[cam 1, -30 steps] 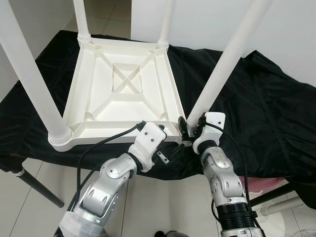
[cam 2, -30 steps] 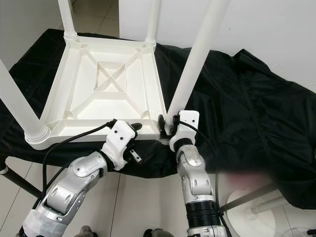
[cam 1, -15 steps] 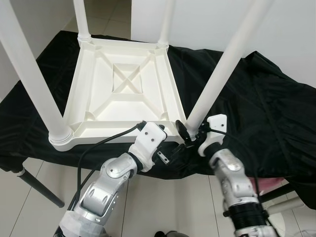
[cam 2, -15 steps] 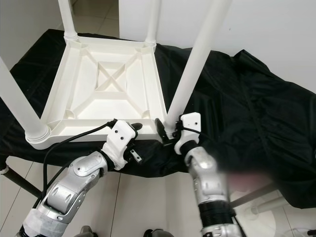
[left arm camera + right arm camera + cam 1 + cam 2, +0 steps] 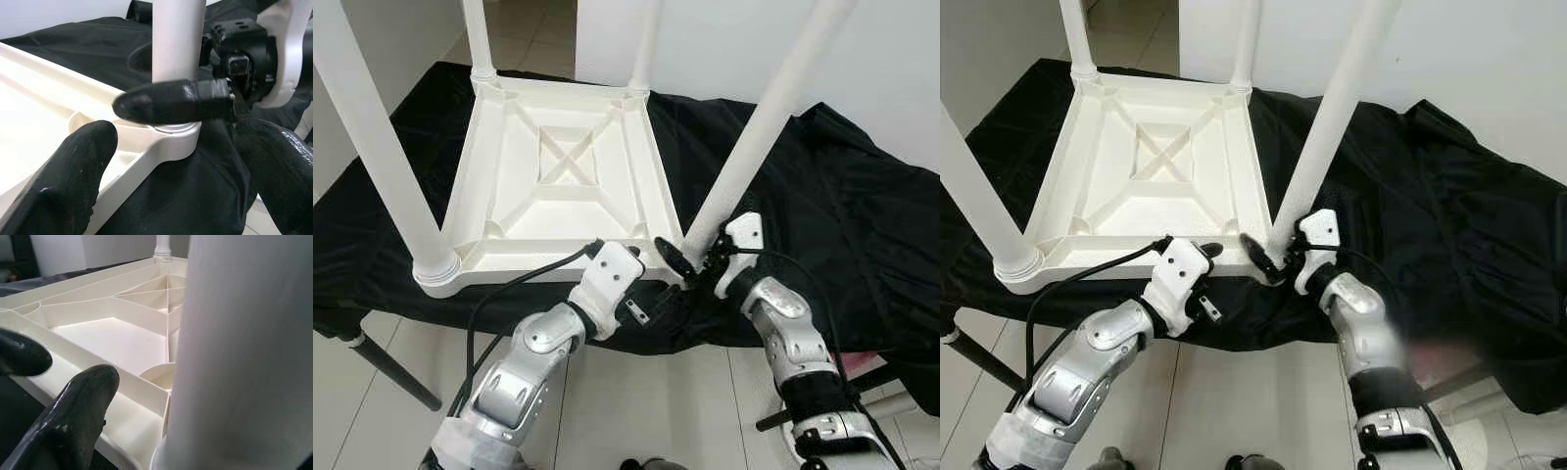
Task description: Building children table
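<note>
A white plastic children's table [image 5: 470, 186] lies upside down on a black cloth [image 5: 822, 196], with its four legs standing up. My right gripper [image 5: 695, 257] is open around the base of the near right leg [image 5: 754, 127], where it meets the corner socket; one black finger [image 5: 171, 100] lies across the leg. My left gripper [image 5: 628, 284] is open just left of that corner. One of its fingers [image 5: 73, 181] is over the near rim and the other hangs over the cloth.
The near left leg [image 5: 382, 147] rises tall at the left. A black stand leg [image 5: 391, 372] slants over the tiled floor under the cloth's front edge. A white wall stands behind the table, and rumpled cloth spreads to the right.
My right wrist and forearm have swung to the right around the near right leg's base, staying on it. The left arm and the table have stayed still.
</note>
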Motion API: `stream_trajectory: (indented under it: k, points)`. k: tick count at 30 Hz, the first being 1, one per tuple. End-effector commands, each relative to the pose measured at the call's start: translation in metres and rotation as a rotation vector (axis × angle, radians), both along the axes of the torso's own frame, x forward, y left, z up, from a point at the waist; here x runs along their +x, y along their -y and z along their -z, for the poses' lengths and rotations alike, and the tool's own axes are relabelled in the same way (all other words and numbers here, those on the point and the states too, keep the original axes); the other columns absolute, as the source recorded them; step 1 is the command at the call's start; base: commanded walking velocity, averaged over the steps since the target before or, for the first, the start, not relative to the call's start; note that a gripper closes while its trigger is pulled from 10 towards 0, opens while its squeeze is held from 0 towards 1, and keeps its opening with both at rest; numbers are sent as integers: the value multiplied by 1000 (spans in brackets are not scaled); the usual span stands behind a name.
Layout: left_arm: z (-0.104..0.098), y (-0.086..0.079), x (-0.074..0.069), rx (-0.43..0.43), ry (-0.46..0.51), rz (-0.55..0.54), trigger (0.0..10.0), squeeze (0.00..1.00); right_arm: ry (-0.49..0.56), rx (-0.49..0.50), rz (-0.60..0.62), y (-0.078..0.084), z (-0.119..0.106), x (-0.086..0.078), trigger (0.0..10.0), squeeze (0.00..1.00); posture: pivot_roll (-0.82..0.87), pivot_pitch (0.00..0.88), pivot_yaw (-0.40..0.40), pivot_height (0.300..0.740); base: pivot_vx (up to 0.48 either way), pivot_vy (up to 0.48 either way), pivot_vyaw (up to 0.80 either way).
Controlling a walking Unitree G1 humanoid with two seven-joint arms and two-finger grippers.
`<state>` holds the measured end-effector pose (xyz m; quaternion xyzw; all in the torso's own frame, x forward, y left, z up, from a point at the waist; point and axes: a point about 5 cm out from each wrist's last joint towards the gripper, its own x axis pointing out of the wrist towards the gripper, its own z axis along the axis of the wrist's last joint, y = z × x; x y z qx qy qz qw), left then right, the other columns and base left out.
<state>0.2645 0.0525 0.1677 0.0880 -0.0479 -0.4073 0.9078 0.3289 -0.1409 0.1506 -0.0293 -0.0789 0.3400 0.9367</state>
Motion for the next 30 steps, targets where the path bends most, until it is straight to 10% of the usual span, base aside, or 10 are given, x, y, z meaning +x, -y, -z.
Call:
stream_trajectory:
  k: [1, 4, 5, 7, 19, 20, 22, 30]
  points:
    - [2, 3, -1, 14, -10, 48, 10000, 0, -3, -22, -10, 3, 2, 0, 10000, 0, 58, 63, -112, 740, 0, 0, 0]
    - [2, 3, 0, 14, -8, 46, 10000, 0, -9, -44, -23, 5, 5, 2, 9412, 0, 62, 66, -111, 740, 0, 0, 0]
    - [2, 3, 0, 14, -7, 45, 10000, 0, -15, -53, -28, 7, 6, 2, 7804, 0, 62, 66, -111, 740, 0, 0, 0]
    - [2, 3, 0, 13, -7, 43, 10000, 0, -22, -64, -31, 10, 9, 4, 0, 0, 61, 74, -110, 740, 0, 0, 0]
    - [1, 2, 0, 12, -9, 42, 10000, 0, -29, -39, -21, 15, 13, 3, 0, 0, 58, 82, -107, 740, 0, 0, 0]
    - [1, 2, 0, 11, -10, 42, 10000, 0, -27, -29, -13, 15, 13, 3, 8471, 0, 54, 90, -103, 740, 0, 0, 0]
    - [1, 2, 0, 11, -10, 43, 10000, 0, -24, -20, -5, 15, 13, 2, 10000, 0, 52, 91, -102, 740, 0, 0, 0]
    - [4, 2, 0, 26, -16, 44, 10000, 0, 9, 10, 97, 8, 10, 0, 10000, 0, 47, 99, -98, 740, 0, 0, 0]
